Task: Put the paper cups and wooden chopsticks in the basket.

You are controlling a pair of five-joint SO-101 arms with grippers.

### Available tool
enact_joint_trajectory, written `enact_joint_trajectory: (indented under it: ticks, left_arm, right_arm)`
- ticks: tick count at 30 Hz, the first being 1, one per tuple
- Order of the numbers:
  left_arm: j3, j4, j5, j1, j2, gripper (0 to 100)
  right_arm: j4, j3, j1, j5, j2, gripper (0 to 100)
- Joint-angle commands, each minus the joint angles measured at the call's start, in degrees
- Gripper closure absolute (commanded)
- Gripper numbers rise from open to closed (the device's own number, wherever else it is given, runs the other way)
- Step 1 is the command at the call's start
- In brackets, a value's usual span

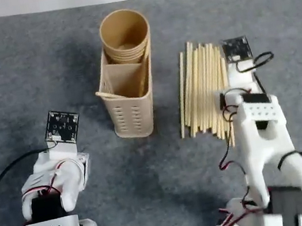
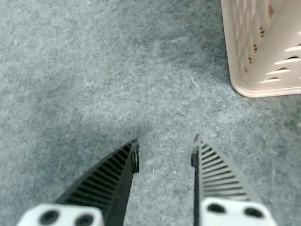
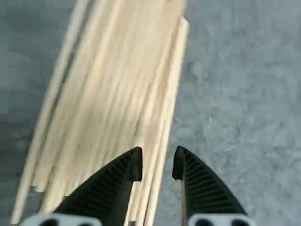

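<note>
Since the paper cups [image 1: 124,35] are already sitting in the basket [image 1: 133,119], I am holding my right claw [image 3: 156,162] slightly parted over the wooden chopsticks [image 3: 117,70] lying beside it, while my left claw [image 2: 164,150] is idling open above the carpet [image 2: 70,70].

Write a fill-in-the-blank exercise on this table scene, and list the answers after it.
The stacked cups stand in the ____.
The right gripper hangs over the loose ____.
The left gripper is ____ above bare carpet.
Missing words: basket; chopsticks; open.
</note>
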Motion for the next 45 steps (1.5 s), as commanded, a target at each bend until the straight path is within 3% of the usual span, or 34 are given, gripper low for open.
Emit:
enact_joint_trajectory:
  ticks: [1,22,27,30,35,38,41,45]
  left_arm:
    - [-0.2,-1.0,0.0,0.6,-0.7,79]
    - [-0.2,-0.8,0.0,0.6,-0.7,79]
    - [-0.2,-0.8,0.0,0.6,-0.7,79]
    - [-0.2,-0.8,0.0,0.6,-0.7,79]
    - [-0.2,-0.9,0.0,0.6,-0.7,79]
    - [-0.2,-0.9,0.0,0.6,-0.7,79]
    - [-0.2,-1.0,0.0,0.6,-0.7,79]
    - [-0.2,-1.0,0.0,0.6,-0.7,79]
  right_arm:
    - [-2.2,-0.1,1.5,0.8,2.0,87.8]
    - [-5.0,-0.1,2.1,1.0,13.4,87.9]
    - [-4.9,-0.1,3.0,0.9,13.0,99.8]
    - [-4.7,-0.8,3.0,0.7,12.4,99.5]
    - [-0.4,-3.6,1.9,0.3,1.5,99.5]
    - [1.7,-4.4,-0.4,-4.4,-10.1,99.5]
    - [1.9,-4.4,-4.0,-6.6,-22.6,99.4]
    - [-2.9,-4.3,-12.1,-3.6,-37.6,99.1]
